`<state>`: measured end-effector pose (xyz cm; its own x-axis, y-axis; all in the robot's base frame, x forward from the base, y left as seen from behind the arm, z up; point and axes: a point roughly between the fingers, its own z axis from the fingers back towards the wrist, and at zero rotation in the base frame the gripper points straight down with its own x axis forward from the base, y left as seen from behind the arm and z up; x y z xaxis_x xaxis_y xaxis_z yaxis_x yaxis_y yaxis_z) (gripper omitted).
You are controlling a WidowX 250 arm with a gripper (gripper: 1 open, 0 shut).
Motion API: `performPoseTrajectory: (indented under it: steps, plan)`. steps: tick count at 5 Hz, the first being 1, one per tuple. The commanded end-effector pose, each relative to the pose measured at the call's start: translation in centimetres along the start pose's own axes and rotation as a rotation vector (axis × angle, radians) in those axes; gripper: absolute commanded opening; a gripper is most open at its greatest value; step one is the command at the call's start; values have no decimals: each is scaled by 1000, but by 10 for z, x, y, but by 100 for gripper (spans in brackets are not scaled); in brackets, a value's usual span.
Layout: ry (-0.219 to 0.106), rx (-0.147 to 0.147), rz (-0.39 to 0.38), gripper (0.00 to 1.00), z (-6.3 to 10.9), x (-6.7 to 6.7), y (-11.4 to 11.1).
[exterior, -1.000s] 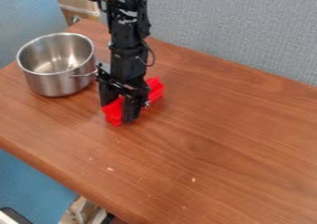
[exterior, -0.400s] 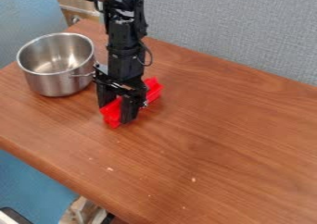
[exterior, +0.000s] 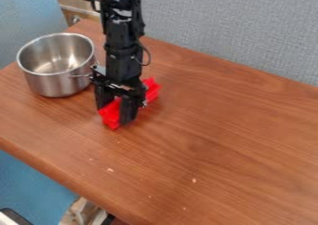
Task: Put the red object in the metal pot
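Note:
The red object (exterior: 115, 116), a bright red bar, lies on the brown table just right of the metal pot (exterior: 56, 63). My black gripper (exterior: 123, 104) points almost straight down over the bar, its fingers (exterior: 104, 100) straddling the bar and closed against its sides. The bar still rests on the table; its two ends stick out below and to the right of the fingers. The pot is a shiny steel round vessel at the left, open side up and empty, a short way left of the gripper.
The wooden table (exterior: 211, 136) stretches to the right and toward the front, its front edge running diagonally at lower left. A blue-grey textured wall (exterior: 236, 24) stands behind. The arm (exterior: 118, 24) rises from the gripper toward the top of the view.

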<state>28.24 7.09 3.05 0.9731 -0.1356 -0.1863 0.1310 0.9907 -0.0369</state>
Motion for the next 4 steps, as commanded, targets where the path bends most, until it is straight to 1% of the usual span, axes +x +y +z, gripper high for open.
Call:
performPoseTrajectory:
  steps: [1,4]
  plan:
    - [-92,27,32,0,31,1,8]
    - [-96,9,81,0,39,-1,9]
